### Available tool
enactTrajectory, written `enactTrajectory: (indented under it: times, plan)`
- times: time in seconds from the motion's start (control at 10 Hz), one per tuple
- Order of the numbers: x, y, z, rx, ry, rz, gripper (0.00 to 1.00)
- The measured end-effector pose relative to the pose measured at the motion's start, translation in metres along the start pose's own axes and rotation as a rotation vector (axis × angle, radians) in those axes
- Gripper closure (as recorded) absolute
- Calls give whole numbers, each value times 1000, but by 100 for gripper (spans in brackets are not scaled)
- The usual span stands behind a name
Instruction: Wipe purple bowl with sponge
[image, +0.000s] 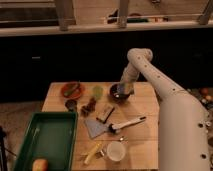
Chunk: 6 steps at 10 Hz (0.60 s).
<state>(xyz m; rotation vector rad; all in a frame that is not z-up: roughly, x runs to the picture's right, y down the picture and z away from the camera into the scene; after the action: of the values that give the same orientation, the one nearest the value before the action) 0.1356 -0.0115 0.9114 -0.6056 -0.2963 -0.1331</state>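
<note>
The purple bowl (118, 94) is a small dark round bowl at the far middle of the wooden table (140, 142). My gripper (123, 89) reaches down from the white arm (165, 95) above the bowl, over its right side. The sponge is hidden; I cannot make it out at the gripper or in the bowl.
An orange plate (71, 89) with food sits at the far left, a green cup (97, 91) beside it, a small dark cup (71, 104) below. A tan-and-dark block (105, 113), grey cloth (95, 127), white-handled brush (125, 124), white cup (116, 150) and green bin (42, 142) lie nearer.
</note>
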Motion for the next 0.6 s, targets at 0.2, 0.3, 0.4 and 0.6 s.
enactTrajectory:
  times: [0.2, 0.3, 0.4, 0.6]
  plan:
    - [-3, -16, -2, 17, 5, -4, 100]
    - [-4, -22, -2, 23, 3, -10, 100]
    - [-12, -25, 0, 18, -1, -25, 100]
    - [-37, -28, 10, 1, -20, -82, 100]
